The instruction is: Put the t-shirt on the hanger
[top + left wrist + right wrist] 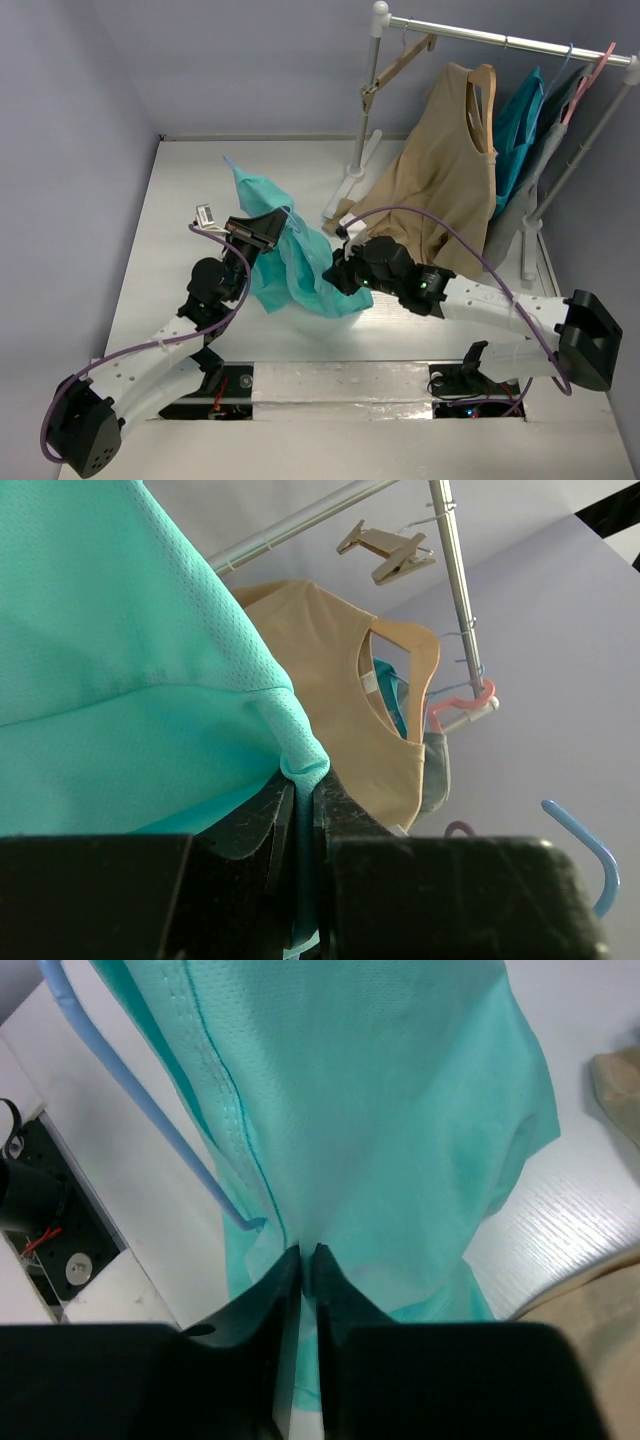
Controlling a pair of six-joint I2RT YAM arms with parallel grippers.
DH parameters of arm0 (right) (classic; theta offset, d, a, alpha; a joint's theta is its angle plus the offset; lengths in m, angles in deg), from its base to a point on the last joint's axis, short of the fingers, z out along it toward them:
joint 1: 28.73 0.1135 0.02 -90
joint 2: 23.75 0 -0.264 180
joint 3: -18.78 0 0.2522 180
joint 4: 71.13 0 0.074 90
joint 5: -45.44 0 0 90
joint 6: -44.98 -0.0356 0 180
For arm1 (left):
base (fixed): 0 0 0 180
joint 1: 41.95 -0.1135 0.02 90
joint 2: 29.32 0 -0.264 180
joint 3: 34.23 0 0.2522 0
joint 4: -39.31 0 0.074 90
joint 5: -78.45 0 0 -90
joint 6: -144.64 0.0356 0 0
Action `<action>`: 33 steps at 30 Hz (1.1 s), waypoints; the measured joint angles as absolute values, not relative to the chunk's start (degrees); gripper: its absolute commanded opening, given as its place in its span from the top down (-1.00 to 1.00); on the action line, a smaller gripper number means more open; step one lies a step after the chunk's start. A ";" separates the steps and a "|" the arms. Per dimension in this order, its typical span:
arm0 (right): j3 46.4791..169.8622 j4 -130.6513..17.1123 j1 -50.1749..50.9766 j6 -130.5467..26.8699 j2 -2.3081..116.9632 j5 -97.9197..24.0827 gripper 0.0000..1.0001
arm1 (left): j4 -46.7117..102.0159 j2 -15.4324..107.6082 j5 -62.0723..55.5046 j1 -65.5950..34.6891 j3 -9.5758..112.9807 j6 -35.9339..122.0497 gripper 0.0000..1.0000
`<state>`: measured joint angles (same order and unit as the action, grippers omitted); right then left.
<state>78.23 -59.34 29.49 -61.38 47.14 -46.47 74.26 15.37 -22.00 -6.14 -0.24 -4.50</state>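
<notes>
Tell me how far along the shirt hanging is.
Done: the t-shirt is held up, with the left gripper and right gripper shut on it. In hand: the light-blue hanger lies against the fabric; whether it is inside is unclear. Left: seating the shoulders on it.

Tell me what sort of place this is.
Probably a robot test cell staged for hanging clothes, not a home: a white table boxed in by plain grey panels, a metal garment rail holding a tan sleeveless top, and a left arm and right arm mounted at its near edge.
</notes>
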 measured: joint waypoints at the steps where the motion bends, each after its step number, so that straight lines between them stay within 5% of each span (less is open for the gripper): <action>1: 78.23 -59.85 29.49 -61.54 47.82 -46.36 0.95 | 73.99 15.22 -21.92 -6.38 -0.24 -4.52 1.00; 17: 79.17 -68.74 29.49 -63.57 45.54 -44.31 1.00 | 78.06 18.76 -21.81 -10.47 -5.09 -7.43 1.00; 30: 82.86 -75.65 29.32 -66.56 55.58 -50.23 1.00 | 83.52 23.89 -20.56 -11.19 -6.73 -11.51 1.00; 33: 82.84 -75.63 29.32 -67.15 55.64 -52.88 0.70 | 82.65 23.96 -20.47 -11.82 -6.73 -12.36 1.00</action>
